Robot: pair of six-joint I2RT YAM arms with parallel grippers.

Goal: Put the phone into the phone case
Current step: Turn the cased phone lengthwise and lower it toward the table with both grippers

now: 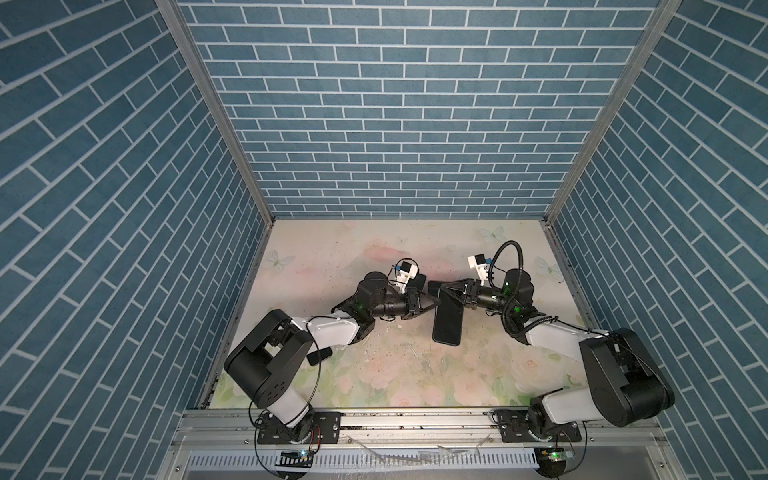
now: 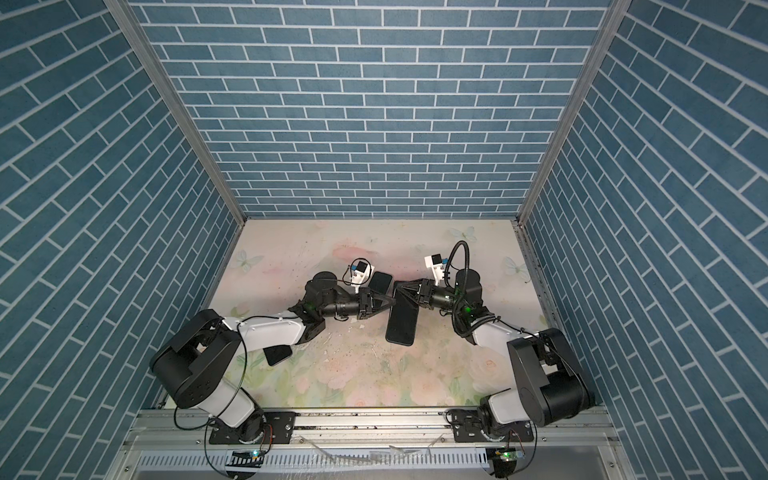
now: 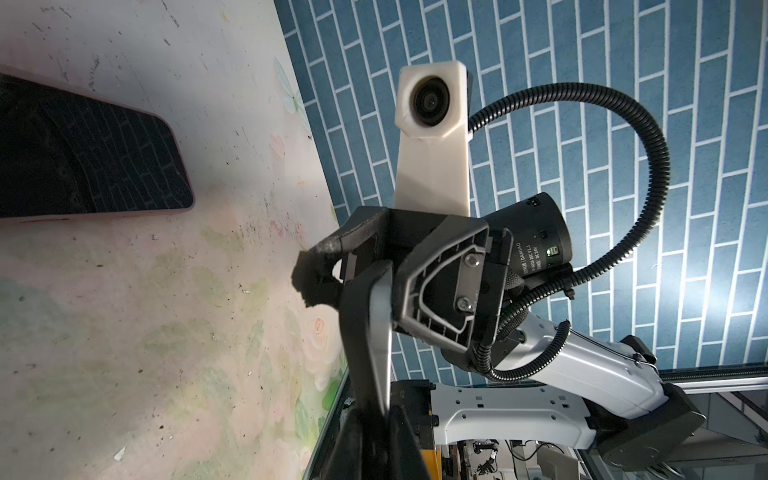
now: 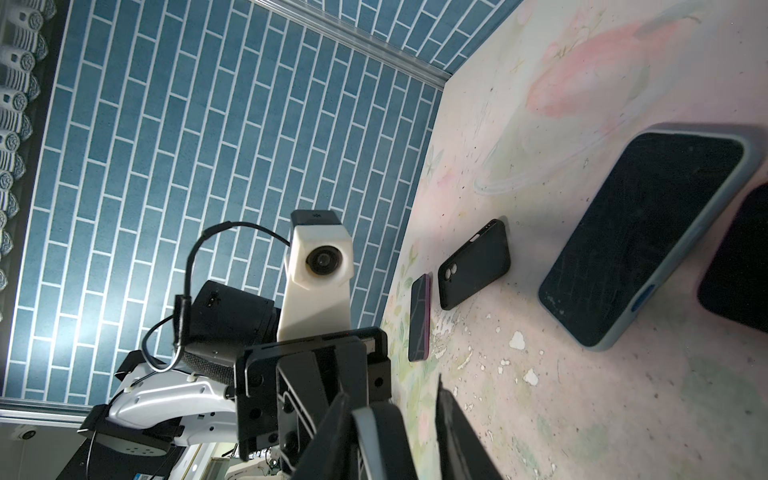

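Surface: floral mat (image 1: 374, 374) in pale pinks and greens; butterflies printed near the back corners; scuffed, with dark specks and white chips toward the middle; metal rail (image 1: 415, 424) along the front edge.
Room: blue brick-pattern walls (image 1: 395, 104) on three sides; metal strips up the two back corners.
Phone: phone (image 1: 447, 328) at mid-table, long axis front to back, dark glass up; whether the left gripper has hold of it, and whether it is up off the mat, cannot be told; in the left wrist view, phone (image 3: 104, 166) shows edge-on; far end between the two grippers.
Case: black case (image 4: 476, 264) on the mat, camera cut-outs showing; well apart from the phone; seen in the right wrist view only.
Neighbours: purple phone (image 4: 419, 318) just beside the case; cased phone (image 2: 380, 282), grey-rimmed, just beside the far end of the phone and behind the left wrist camera; dark slab (image 1: 320, 356) half under the left arm, case or phone impossible to tell.
Left gripper: left gripper (image 1: 435, 306) closed or nearly so; tip over the phone's left long edge in both top views; touching or gripping it, or only hovering, cannot tell.
Right gripper: right gripper (image 1: 444, 286) a little spread; set over the far end of the phone, tip close to the left gripper's tip; contact with the phone cannot be told.
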